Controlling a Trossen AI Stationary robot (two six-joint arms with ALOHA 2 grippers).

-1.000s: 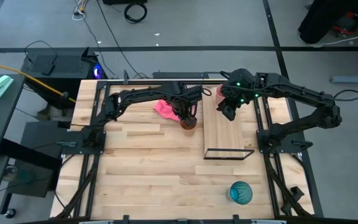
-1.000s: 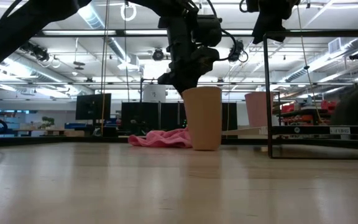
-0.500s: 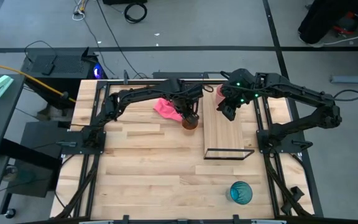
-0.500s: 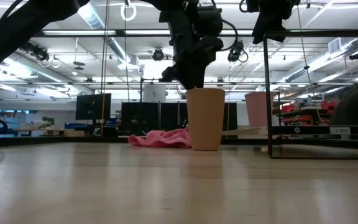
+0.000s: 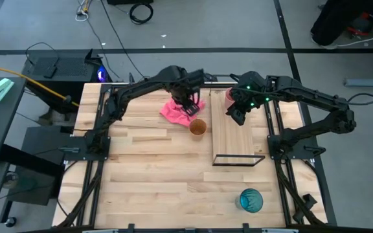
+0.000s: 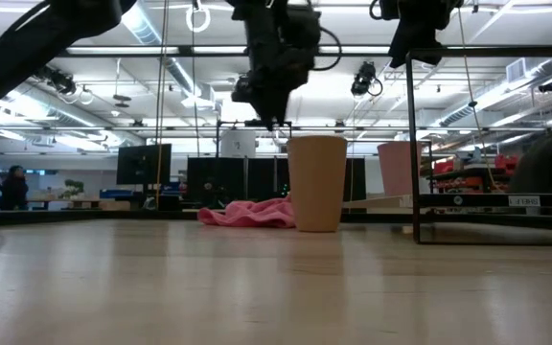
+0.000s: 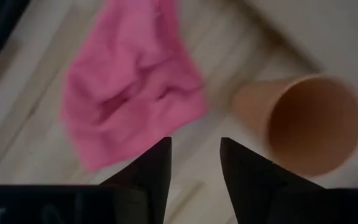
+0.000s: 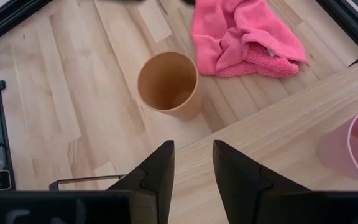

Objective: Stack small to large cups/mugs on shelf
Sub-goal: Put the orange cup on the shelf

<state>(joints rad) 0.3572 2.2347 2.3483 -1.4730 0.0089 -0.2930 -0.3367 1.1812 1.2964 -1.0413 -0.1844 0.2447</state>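
Left gripper (image 7: 194, 163) hangs clear above the tabletop (image 5: 147, 175), jaws slightly parted with nothing between them. Orange-brown cup (image 7: 303, 121) stands upright just off one finger's outer side, pink cloth (image 7: 129, 93) just ahead off the other; bare wood under the gap. Right gripper (image 8: 191, 165) hovers over the shelf (image 8: 278, 149) edge, narrow gap empty; pink cup (image 8: 353, 149) sits on the shelf near one jaw's outer side. Teal-blue cup (image 5: 251, 200) well apart from both.
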